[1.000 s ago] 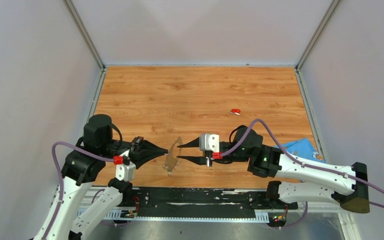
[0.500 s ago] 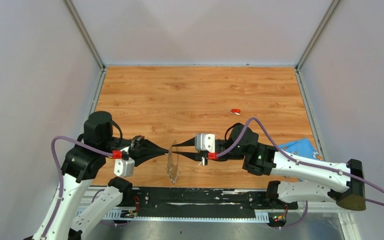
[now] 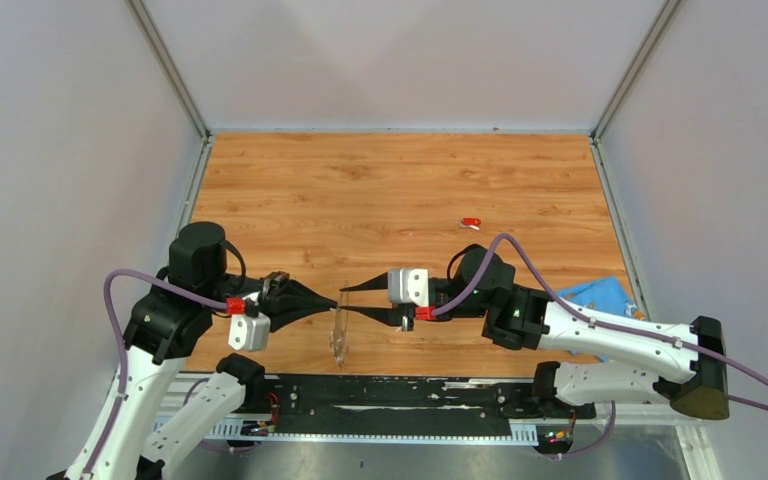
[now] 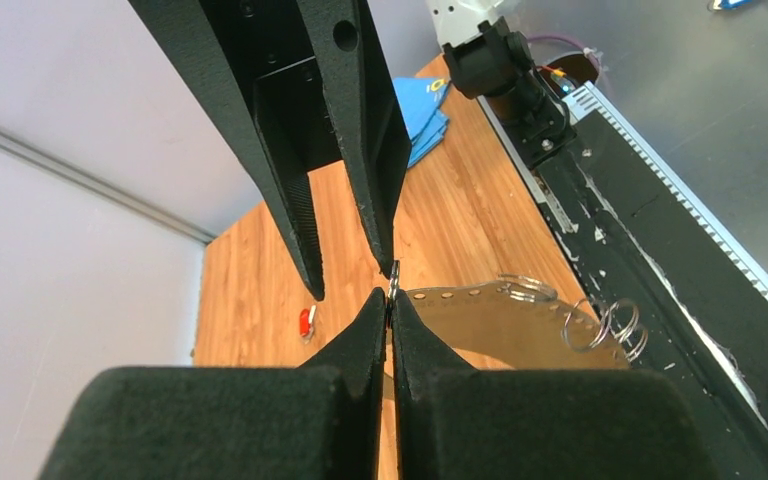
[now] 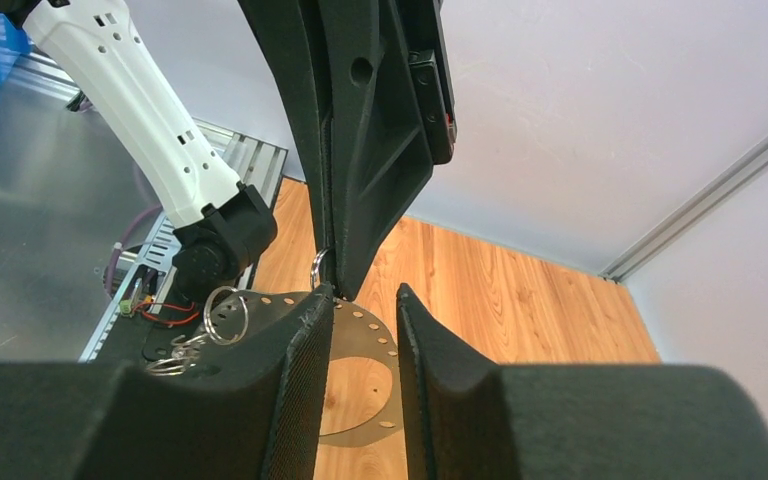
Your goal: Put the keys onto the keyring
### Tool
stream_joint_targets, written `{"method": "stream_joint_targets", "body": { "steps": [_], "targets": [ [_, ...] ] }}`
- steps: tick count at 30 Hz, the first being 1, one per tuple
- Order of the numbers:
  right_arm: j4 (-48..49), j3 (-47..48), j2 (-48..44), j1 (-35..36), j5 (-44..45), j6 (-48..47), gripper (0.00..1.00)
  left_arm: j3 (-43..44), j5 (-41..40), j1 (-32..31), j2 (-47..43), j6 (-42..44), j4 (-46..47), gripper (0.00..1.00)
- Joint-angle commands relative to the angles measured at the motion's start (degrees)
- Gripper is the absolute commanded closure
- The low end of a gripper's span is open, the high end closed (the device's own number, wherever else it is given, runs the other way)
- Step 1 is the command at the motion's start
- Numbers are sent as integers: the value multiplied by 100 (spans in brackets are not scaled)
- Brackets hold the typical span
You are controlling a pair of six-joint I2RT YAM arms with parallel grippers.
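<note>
The keyring [image 3: 341, 335] is a thin brownish-grey flat ring with holes round its rim. It hangs edge-on from my left gripper [image 3: 335, 303]. In the left wrist view that gripper [image 4: 391, 297] is shut on a small split ring [image 4: 394, 270] at the keyring's [image 4: 500, 325] rim. My right gripper [image 3: 344, 300] is open, tips facing the left gripper's. In the right wrist view its fingers [image 5: 362, 292] straddle the keyring's [image 5: 365, 330] rim without gripping. The red-headed key [image 3: 471, 223] lies a little right of centre on the table and shows in the left wrist view [image 4: 306, 321]. The blue-headed key is out of view.
A blue cloth [image 3: 600, 297] lies at the right table edge behind my right arm. Loose split rings [image 4: 605, 325] hang on the keyring's rim near the black front rail [image 3: 390, 390]. Walls close in the left, back and right.
My right gripper has moved left until its open tips meet the left gripper's. The keyring has turned from tilted face-on to edge-on. The left gripper has barely moved.
</note>
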Motion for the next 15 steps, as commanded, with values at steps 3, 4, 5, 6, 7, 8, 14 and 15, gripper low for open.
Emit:
{"method": "stream_joint_targets", "body": {
  "steps": [3, 4, 5, 6, 7, 8, 14, 15],
  "targets": [
    [-210, 156, -60, 74, -344, -80, 66, 129, 70, -37, -45, 0, 152, 100],
    [-241, 166, -47, 73, -417, -86, 66, 127, 69, -37, -43, 5, 152, 100],
    [-264, 173, -42, 74, -472, -91, 66, 128, 66, -37, -44, 7, 157, 100],
    [-297, 174, -34, 72, -521, -91, 66, 131, 55, -37, -45, 4, 163, 100],
    [-336, 174, -44, 74, -555, -102, 65, 126, 52, -37, -39, 1, 161, 100],
    [-409, 174, -60, 73, -564, -136, 65, 131, 52, -37, -43, 0, 161, 100],
    [-794, 208, -226, 74, -533, -276, 65, 157, 44, -37, -46, -34, 170, 100],
    [-888, 227, -230, 74, -538, -283, 65, 162, 45, -37, -53, -39, 170, 100]
  ]
}}
